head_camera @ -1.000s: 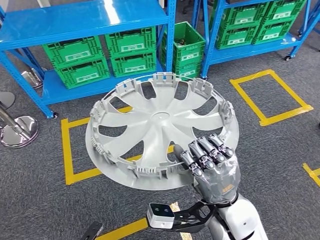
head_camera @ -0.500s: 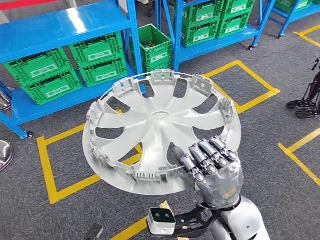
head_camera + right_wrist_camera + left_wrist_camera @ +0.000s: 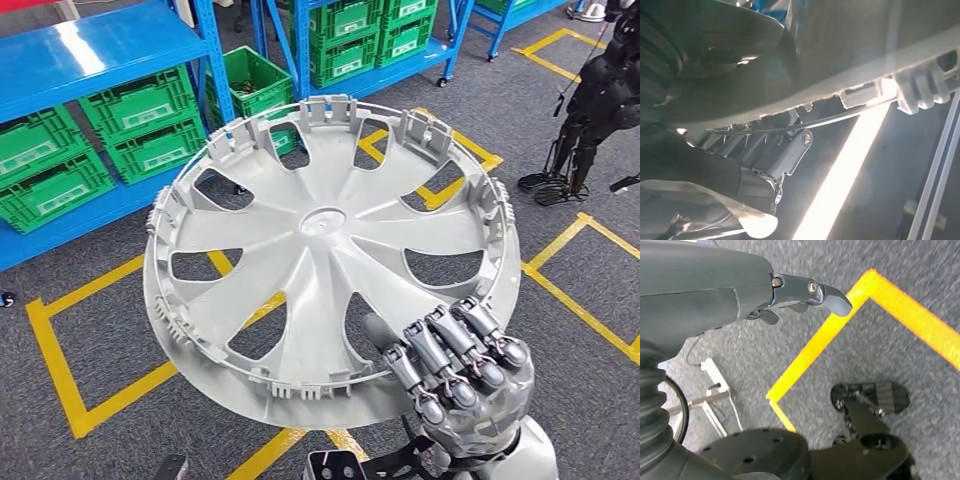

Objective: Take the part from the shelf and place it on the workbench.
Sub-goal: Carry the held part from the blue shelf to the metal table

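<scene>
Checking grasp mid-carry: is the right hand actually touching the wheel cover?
Touching. In the head view the right hand has its fingers curled over the near rim of the wheel cover, which it holds off the floor.

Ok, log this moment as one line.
carry | right hand grips rim of grey plastic spoked wheel cover | left hand holds nothing, over grey carpet | blue shelves with green crates behind | workbench unseen
</scene>
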Action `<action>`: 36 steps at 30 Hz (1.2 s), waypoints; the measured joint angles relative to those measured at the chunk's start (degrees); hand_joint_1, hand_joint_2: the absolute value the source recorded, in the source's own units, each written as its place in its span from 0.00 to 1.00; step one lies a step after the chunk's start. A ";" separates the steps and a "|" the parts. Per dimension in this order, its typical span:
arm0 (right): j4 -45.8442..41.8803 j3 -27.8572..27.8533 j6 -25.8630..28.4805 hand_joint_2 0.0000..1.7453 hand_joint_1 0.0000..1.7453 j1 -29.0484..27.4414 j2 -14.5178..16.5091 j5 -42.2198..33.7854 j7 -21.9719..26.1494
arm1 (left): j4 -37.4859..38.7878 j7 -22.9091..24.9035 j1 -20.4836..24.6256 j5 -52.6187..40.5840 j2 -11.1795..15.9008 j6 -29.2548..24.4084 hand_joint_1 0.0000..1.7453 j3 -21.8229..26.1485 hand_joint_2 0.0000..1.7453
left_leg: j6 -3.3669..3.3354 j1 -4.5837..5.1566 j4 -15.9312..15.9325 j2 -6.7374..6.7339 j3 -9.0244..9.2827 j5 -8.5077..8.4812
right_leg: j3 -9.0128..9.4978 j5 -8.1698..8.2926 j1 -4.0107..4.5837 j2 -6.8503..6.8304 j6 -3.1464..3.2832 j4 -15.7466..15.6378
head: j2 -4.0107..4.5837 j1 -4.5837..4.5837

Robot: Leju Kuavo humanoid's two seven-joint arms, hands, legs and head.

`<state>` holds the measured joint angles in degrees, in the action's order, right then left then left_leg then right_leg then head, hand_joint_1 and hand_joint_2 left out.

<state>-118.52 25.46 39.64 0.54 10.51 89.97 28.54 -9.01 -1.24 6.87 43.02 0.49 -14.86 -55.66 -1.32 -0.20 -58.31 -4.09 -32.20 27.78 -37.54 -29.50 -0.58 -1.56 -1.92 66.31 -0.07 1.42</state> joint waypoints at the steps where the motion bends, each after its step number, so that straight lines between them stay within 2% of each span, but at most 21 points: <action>1: -0.78 -0.05 0.01 1.00 1.00 0.02 0.24 -0.01 0.34 | 0.00 -0.01 -0.05 0.02 0.05 -0.36 0.00 0.14 1.00 | 0.11 0.19 -0.07 -0.51 0.01 0.09 | 2.20 1.00 0.39 -1.61 0.39 -3.83 | 0.00 0.01; 3: -2.31 -0.15 0.01 1.00 1.00 0.03 0.71 -0.01 0.76 | 0.01 0.01 -0.24 -0.16 0.17 -0.96 0.00 0.26 1.00 | 0.51 0.48 -0.16 -1.50 0.02 0.16 | 4.35 1.46 1.01 -3.72 1.07 -7.71 | 0.00 0.07; 5: -3.72 -0.39 0.00 1.00 1.00 -0.19 1.04 0.00 0.95 | 0.02 0.11 -0.39 -0.44 0.24 -1.31 0.00 0.29 1.00 | 1.01 0.61 -0.05 -2.77 0.16 0.14 | 4.31 1.59 1.13 -2.81 1.58 -8.08 | 0.00 0.09; 6: -4.27 -0.57 -0.01 1.00 1.00 -0.37 1.13 0.00 1.00 | 0.02 0.21 -0.38 -0.63 0.32 -1.39 0.00 0.29 1.00 | 1.29 0.55 -0.17 -2.59 0.26 0.38 | 4.29 1.84 0.99 -2.12 1.84 -8.29 | 0.00 0.10; 8: -4.92 -0.96 -0.02 1.00 1.00 -0.62 1.36 0.01 1.00 | 0.03 0.49 -0.35 -0.98 0.49 -1.44 0.00 0.27 1.00 | 1.92 0.27 -2.64 0.03 -0.53 2.35 | 4.38 2.37 0.54 -0.78 2.40 -8.76 | 0.00 0.23; 10: -5.22 -1.22 -0.02 1.00 1.00 -0.78 1.61 0.01 0.76 | 0.04 0.92 -0.57 -1.36 0.61 -1.43 0.00 0.19 1.00 | 2.43 -0.09 -9.63 2.88 -3.42 6.13 | 4.36 2.59 0.33 0.67 2.71 -8.84 | 0.00 0.34; 12: -5.47 -1.38 -0.02 1.00 1.00 -1.02 1.72 0.01 0.49 | 0.07 1.19 -0.82 -1.58 0.67 -1.41 0.00 0.02 1.00 | 2.72 -0.23 -15.77 3.38 -6.10 8.21 | 4.31 2.66 0.31 2.35 2.81 -8.76 | 0.00 0.36; 13: -5.57 -1.46 -0.02 1.00 1.00 -1.17 1.73 0.01 0.40 | 0.08 1.21 -0.87 -1.60 0.73 -1.41 0.00 -0.07 1.00 | 2.77 -0.28 -16.01 3.42 -6.23 7.57 | 4.31 2.69 0.30 3.19 2.78 -8.69 | 0.00 0.37; 15: -5.71 -1.59 -0.02 1.00 1.00 -1.44 1.73 0.01 0.34 | 0.09 1.22 -0.83 -1.63 0.90 -1.41 0.00 -0.19 1.00 | 2.75 -0.51 -10.39 4.28 -3.72 3.69 | 4.31 2.72 0.23 4.77 2.63 -8.46 | 0.00 0.37; 16: -5.79 -1.66 -0.02 1.00 1.00 -1.51 1.74 0.01 0.32 | 0.10 1.22 -0.80 -1.65 0.98 -1.40 0.00 -0.22 1.00 | 2.70 -0.69 -6.52 5.70 -1.99 1.96 | 4.21 2.70 0.27 5.48 2.42 -8.24 | 0.00 0.35; 17: -5.88 -1.71 -0.02 1.00 1.00 -1.53 1.78 0.01 0.31 | 0.11 1.22 -0.78 -1.67 1.03 -1.37 0.00 -0.24 1.00 | 2.61 -0.88 -3.25 7.02 -0.59 0.90 | 3.98 2.69 0.29 6.12 2.14 -7.96 | 0.00 0.31; 19: -6.12 -1.83 -0.02 1.00 1.00 -1.59 1.88 0.01 0.28 | 0.13 1.33 -0.73 -1.72 1.04 -1.25 0.00 -0.29 1.00 | 2.30 -0.91 -0.62 8.53 0.41 0.71 | 3.33 2.89 0.21 7.25 1.34 -7.72 | 0.00 0.27; 21: -6.34 -1.95 -0.02 1.00 1.00 -1.71 1.94 0.01 0.27 | 0.13 1.57 -0.64 -1.75 0.93 -1.05 0.00 -0.35 1.00 | 1.60 -0.82 -0.26 7.48 0.39 0.50 | 2.69 3.18 -0.05 8.03 0.60 -7.82 | 0.00 0.30; 23: -6.50 -2.07 -0.02 1.00 1.00 -1.72 1.95 0.01 0.27 | 0.15 1.89 -0.52 -1.83 0.88 -0.85 0.00 -0.50 1.00 | 0.77 -0.95 0.21 6.21 0.40 0.08 | 1.35 1.83 0.01 6.19 0.04 -5.90 | 0.00 -0.11; 25: -6.54 -2.14 -0.02 1.00 1.00 -1.67 1.96 0.01 0.24 | 0.19 2.30 -0.53 -1.92 0.96 -0.59 0.00 -0.67 1.00 | 0.33 -0.88 0.43 4.78 0.37 -0.10 | -1.59 -1.60 0.03 3.16 -0.39 0.31 | 0.00 -0.58; 26: -6.48 -2.14 -0.02 1.00 1.00 -1.69 1.96 0.01 0.21 | 0.21 2.54 -0.62 -1.95 1.00 -0.42 0.00 -0.72 1.00 | 0.23 -0.78 0.41 3.99 0.32 -0.10 | -3.31 -3.24 -0.04 2.40 -0.55 4.11 | 0.00 -0.66; 28: -6.32 -2.14 -0.02 1.00 1.00 -1.83 1.97 0.01 0.15 | 0.23 2.88 -0.70 -1.95 1.05 -0.18 0.00 -0.79 1.00 | 0.21 -0.66 0.38 2.40 0.28 -0.05 | -4.83 -4.01 -0.09 1.82 -0.67 7.86 | 0.00 -0.66; 30: -6.18 -2.14 -0.02 1.00 1.00 -1.91 1.97 0.01 0.17 | 0.24 3.02 -0.54 -1.96 1.05 -0.06 0.00 -0.89 1.00 | 0.30 -0.64 0.33 1.18 0.33 0.05 | -2.05 -1.09 -0.05 1.03 -0.49 3.15 | 0.00 -0.67; 33: -5.91 -2.15 -0.02 1.00 1.00 -1.79 2.11 0.01 0.20 | 0.24 3.07 -0.33 -1.96 1.09 -0.01 0.00 -1.09 1.00 | 0.91 -0.28 0.17 -0.20 0.46 0.32 | 3.62 1.74 0.51 -2.09 0.34 -6.93 | 0.00 -0.63; 34: -5.76 -2.16 -0.02 1.00 1.00 -1.78 2.17 0.01 0.16 | 0.24 3.08 -0.31 -1.95 1.10 -0.01 0.00 -1.12 1.00 | 1.19 -0.14 0.16 -0.70 0.51 0.36 | 4.15 1.68 0.73 -2.42 0.67 -7.96 | -0.01 -0.61; 36: -5.48 -2.20 -0.02 1.00 1.00 -1.86 2.24 0.01 -0.02 | 0.24 3.08 -0.25 -1.91 1.11 -0.01 0.00 -1.15 1.00 | 1.79 -0.09 0.23 -1.63 0.65 0.44 | 4.11 1.95 0.74 -1.27 1.37 -8.22 | -0.01 -0.61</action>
<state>-124.00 23.27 39.62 -1.32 12.75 89.98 28.52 -8.76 1.84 6.62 41.11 1.60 -14.86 -56.81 0.47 -0.30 -58.08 -5.72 -31.55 28.22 -33.43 -27.56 0.16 -2.83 -0.55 58.09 -0.08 0.81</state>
